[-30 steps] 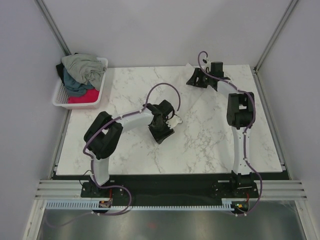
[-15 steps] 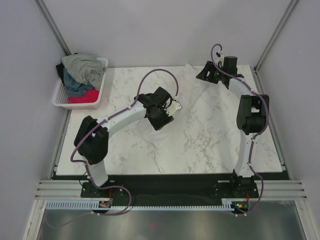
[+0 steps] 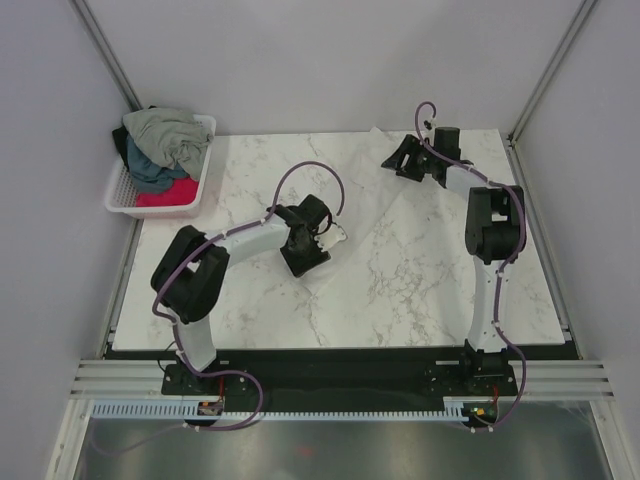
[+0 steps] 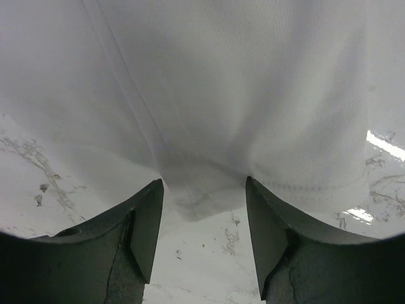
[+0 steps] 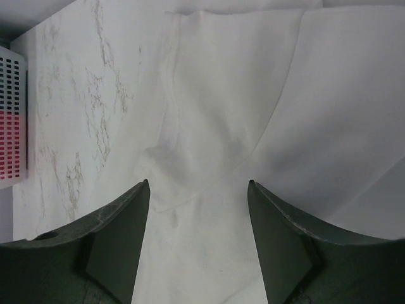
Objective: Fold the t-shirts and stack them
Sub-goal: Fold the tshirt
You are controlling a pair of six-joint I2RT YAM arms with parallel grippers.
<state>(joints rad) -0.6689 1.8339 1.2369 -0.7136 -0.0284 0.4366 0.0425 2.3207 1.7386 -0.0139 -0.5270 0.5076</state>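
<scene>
The plain white t-shirt [image 3: 400, 215] lies spread on the marble table and is hard to tell from it. My left gripper [image 3: 330, 233] is open at the shirt's near-left edge. In the left wrist view the shirt [image 4: 221, 95] has a hem corner lying between the open jaws of the left gripper [image 4: 204, 183]. My right gripper [image 3: 400, 160] is open over the shirt's far part. In the right wrist view the right gripper [image 5: 197, 183] holds nothing above the creased cloth [image 5: 253, 95]. The grey-green shirt [image 3: 165, 130], the dark teal shirt [image 3: 150, 170] and the red-pink shirt [image 3: 170, 193] lie heaped in the basket.
The white lattice basket [image 3: 118, 197] stands off the table's far left corner; its wall also shows in the right wrist view [image 5: 12, 126]. Grey walls and metal posts close in the back and sides. The table's near edge runs in front of the arm bases.
Both arms swung towards the far side and came back. The left gripper now sits further left than a second ago. The right gripper is close to where it was.
</scene>
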